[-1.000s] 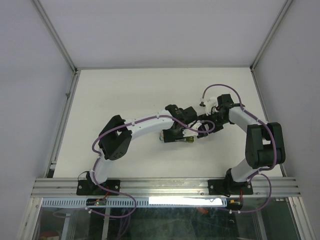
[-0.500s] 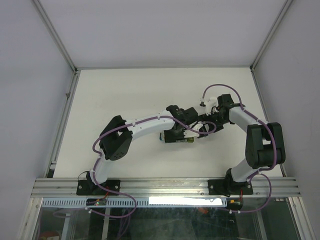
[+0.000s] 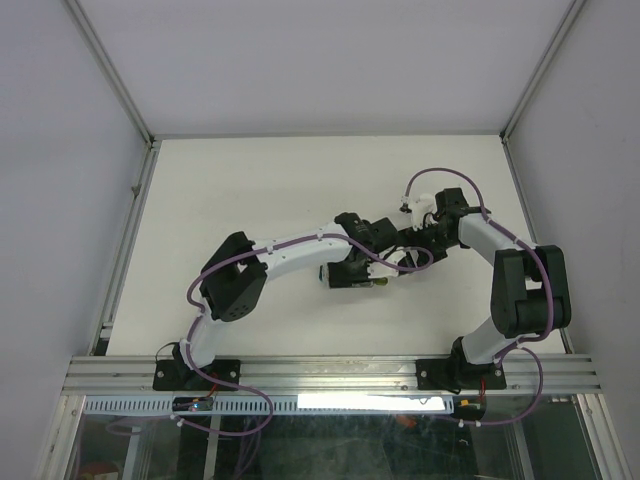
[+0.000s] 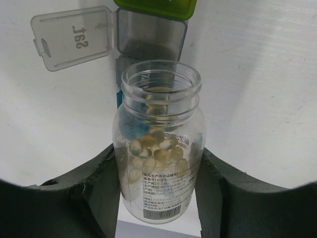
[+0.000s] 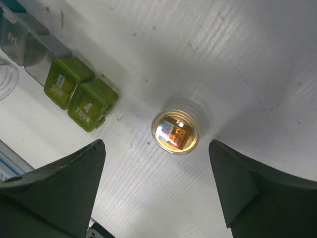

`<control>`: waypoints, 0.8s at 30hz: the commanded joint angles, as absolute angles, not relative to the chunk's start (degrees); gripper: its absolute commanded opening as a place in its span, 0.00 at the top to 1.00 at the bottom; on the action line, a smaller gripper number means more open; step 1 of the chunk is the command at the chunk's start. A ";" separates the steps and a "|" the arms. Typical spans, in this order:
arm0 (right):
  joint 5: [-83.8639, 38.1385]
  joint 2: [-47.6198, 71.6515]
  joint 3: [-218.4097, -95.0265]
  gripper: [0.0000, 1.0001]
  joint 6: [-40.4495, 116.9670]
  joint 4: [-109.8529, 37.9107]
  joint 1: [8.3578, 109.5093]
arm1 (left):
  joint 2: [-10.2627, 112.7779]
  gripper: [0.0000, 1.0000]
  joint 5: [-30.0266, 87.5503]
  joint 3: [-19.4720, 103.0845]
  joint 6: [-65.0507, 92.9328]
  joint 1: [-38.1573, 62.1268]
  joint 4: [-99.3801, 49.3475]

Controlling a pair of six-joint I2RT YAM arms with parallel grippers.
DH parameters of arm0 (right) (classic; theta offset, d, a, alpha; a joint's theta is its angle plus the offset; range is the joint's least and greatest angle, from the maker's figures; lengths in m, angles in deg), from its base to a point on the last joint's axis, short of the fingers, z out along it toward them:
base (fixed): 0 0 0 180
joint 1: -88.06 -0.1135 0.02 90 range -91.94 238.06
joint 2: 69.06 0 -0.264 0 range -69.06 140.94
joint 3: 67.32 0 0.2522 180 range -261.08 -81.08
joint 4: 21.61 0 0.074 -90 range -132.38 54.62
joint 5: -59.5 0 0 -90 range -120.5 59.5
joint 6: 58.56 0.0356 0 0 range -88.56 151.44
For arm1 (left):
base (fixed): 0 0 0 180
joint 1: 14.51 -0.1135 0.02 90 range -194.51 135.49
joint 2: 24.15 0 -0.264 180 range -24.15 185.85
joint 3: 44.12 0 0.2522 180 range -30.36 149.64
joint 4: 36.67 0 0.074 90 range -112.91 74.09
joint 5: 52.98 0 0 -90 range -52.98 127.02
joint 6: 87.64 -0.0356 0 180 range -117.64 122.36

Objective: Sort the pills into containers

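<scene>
My left gripper (image 4: 158,151) is shut on a clear, uncapped bottle (image 4: 159,99) of yellowish pills (image 4: 157,153). Its mouth points at the containers, a pill organiser strip (image 3: 327,273). One grey compartment (image 4: 148,37) stands open with its clear lid (image 4: 74,37) flipped to the left, and a closed green compartment (image 4: 156,6) lies beyond it. My right gripper (image 5: 156,144) is open and empty above a small amber bottle (image 5: 175,131) standing on the table. Green compartments marked SUN (image 5: 67,82) and THUR (image 5: 91,105) lie to its left.
The two grippers (image 3: 355,263) (image 3: 408,255) sit close together at the middle of the white table (image 3: 250,190), with purple cables looping between them. Metal frame rails (image 3: 130,215) run along the table's sides.
My left gripper has shifted slightly to the right with the bottle over the organiser. The right arm has barely moved.
</scene>
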State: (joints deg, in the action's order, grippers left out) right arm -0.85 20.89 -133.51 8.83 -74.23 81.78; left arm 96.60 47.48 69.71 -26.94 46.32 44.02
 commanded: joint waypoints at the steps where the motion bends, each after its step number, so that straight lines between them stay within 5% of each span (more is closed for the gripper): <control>1: 0.70 18.47 -135.36 0.11 8.50 -73.70 82.09 | 95.43 1.00 48.34 71.05 -27.11 48.31 44.05; 24: 0.19 18.29 -135.13 0.12 7.82 -74.07 82.07 | 97.84 1.00 52.98 73.78 -22.48 47.03 46.71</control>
